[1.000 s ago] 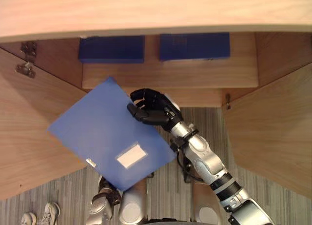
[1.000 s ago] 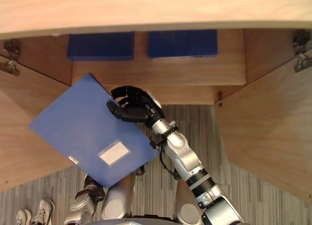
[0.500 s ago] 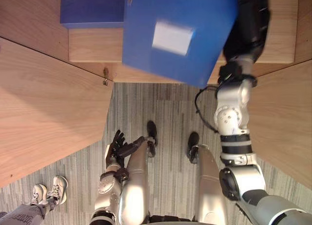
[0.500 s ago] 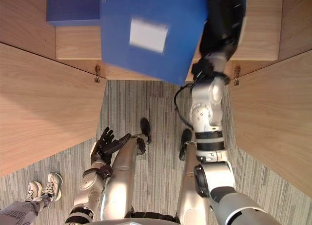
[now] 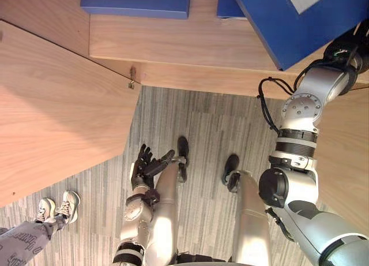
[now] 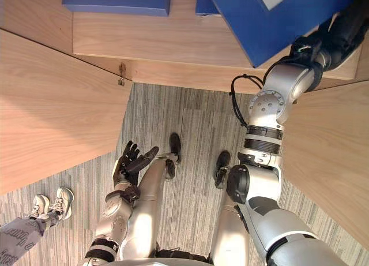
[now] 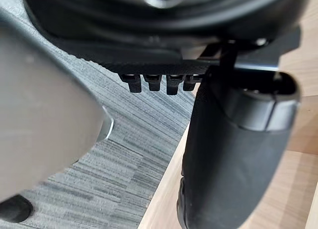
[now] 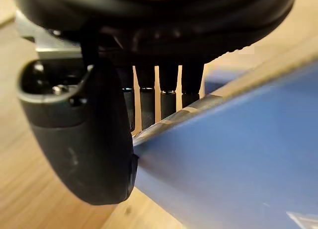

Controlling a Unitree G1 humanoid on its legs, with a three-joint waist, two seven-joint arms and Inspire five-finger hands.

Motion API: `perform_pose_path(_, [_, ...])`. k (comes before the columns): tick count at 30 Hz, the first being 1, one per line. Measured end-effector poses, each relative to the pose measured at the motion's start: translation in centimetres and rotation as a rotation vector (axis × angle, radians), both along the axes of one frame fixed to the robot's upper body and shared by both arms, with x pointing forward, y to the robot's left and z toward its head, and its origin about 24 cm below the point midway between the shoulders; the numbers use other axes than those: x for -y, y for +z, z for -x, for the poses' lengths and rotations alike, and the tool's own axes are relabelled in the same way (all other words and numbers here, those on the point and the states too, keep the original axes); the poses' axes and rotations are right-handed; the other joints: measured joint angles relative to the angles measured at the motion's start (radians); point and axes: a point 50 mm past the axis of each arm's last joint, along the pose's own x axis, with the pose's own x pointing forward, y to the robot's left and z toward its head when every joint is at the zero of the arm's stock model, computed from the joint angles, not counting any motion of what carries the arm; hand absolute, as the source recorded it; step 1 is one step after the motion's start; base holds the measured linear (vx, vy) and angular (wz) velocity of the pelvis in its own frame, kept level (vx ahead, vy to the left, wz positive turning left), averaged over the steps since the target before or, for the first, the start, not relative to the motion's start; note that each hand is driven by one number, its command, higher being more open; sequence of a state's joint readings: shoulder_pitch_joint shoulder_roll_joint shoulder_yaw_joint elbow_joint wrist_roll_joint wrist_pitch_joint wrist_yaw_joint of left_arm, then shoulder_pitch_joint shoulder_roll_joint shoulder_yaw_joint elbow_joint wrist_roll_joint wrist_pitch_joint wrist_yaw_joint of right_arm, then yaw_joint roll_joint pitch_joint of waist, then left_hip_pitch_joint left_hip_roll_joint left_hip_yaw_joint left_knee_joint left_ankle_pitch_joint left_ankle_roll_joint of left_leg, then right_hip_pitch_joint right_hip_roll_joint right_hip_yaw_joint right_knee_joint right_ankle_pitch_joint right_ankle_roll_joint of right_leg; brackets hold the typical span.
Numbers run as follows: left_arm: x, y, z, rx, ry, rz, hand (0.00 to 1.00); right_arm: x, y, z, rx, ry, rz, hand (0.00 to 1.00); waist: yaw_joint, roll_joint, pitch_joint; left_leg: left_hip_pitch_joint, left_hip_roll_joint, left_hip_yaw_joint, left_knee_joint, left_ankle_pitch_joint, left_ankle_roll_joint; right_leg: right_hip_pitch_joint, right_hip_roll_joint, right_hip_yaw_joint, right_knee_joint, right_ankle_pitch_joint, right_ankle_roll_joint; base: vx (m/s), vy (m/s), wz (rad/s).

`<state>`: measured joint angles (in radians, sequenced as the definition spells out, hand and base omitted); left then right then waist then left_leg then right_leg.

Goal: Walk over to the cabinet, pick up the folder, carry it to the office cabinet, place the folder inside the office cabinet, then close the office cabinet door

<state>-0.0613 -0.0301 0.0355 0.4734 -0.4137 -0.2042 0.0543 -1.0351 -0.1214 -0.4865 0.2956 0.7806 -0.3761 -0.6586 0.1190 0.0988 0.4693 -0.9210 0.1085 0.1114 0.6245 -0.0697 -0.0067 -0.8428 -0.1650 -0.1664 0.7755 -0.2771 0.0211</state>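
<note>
The right hand [image 8: 84,139], thumb and fingers clamped on the blue folder [image 5: 300,23], has lifted it over the cabinet shelf [image 5: 190,41], so placing looks close; the left hand [image 5: 144,168] hangs open.

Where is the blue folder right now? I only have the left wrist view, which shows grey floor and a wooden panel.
Observer: The flat blue folder with a white label is pinched in the right robot hand, with the thumb on one face and the fingers on the other.
Operator: Is it inside the cabinet yet?
Observer: In the head views it overlaps the light wooden shelf of the open cabinet, next to another dark blue folder lying flat there. I cannot tell whether it rests on the shelf.
</note>
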Motion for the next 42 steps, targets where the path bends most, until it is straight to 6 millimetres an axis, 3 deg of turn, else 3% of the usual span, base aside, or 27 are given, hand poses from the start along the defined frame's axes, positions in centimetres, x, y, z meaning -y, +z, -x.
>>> perform_pose_path(13, [1.5,0.2,-0.7,-0.007,-0.025,0.005,1.00,-3.3,-1.2,-0.9,-0.036,0.104,-0.052,1.00,-0.001,0.012,-0.008,0.040,-0.006,0.022,-0.036,0.012,0.003,0.029,-0.006,0.008,-0.030,0.007,0.006,0.01,-0.014,0.00])
perform_pose_path(21, [1.6,-0.8,-0.5,-0.055,-0.030,0.004,1.00,-7.2,-3.2,-1.6,-0.120,0.230,0.267,1.00,-0.017,0.012,-0.010,0.085,0.000,0.035,-0.065,0.012,0.003,0.078,0.005,0.016,-0.085,0.032,0.015,0.01,-0.004,-0.07])
perform_pose_path(22, [1.6,-1.1,-0.3,-0.074,-0.034,0.005,1.00,-9.1,-5.4,-1.9,-0.210,0.305,0.536,1.00,-0.025,0.011,-0.013,0.096,0.003,0.039,-0.070,0.012,0.003,0.092,0.010,0.018,-0.102,0.042,0.017,0.00,-0.021,-0.10])
perform_pose_path(27, [1.3,-1.6,-0.1,-0.097,-0.019,0.008,1.00,-10.0,-6.5,-2.2,-0.254,0.347,0.662,1.00,-0.034,0.005,-0.020,0.107,0.004,0.046,-0.083,0.012,0.003,0.098,0.010,0.022,-0.110,0.049,0.016,-0.01,-0.010,-0.03])
perform_pose_path(30, [0.6,-1.9,0.0,-0.106,-0.010,0.000,1.00,-10.2,-8.9,-2.9,-0.362,0.404,0.868,1.00,-0.046,-0.010,-0.029,0.107,0.005,0.049,-0.085,0.013,0.006,0.101,0.011,0.023,-0.119,0.055,0.019,0.00,-0.005,-0.03])
perform_pose_path(31, [0.6,-1.9,-0.1,-0.109,-0.012,-0.002,1.00,-10.2,-9.3,-3.0,-0.381,0.414,0.896,0.00,-0.048,-0.010,-0.029,0.108,0.005,0.049,-0.085,0.013,0.006,0.103,0.011,0.023,-0.121,0.057,0.020,0.00,0.000,0.00])
perform_pose_path(38, [-0.1,-2.4,0.0,-0.123,-0.029,-0.011,1.00,-9.7,-10.0,-3.5,-0.504,0.366,1.254,0.00,-0.054,-0.024,-0.036,0.122,0.006,0.057,-0.100,0.015,0.009,0.113,0.014,0.028,-0.138,0.065,0.020,0.00,-0.008,-0.02])
perform_pose_path(42, [-0.1,-2.4,0.0,-0.120,-0.032,-0.012,1.00,-10.0,-9.9,-3.5,-0.543,0.318,1.359,0.00,-0.051,-0.024,-0.036,0.121,0.006,0.062,-0.108,0.016,0.011,0.109,0.014,0.031,-0.144,0.065,0.020,0.01,-0.006,-0.01])
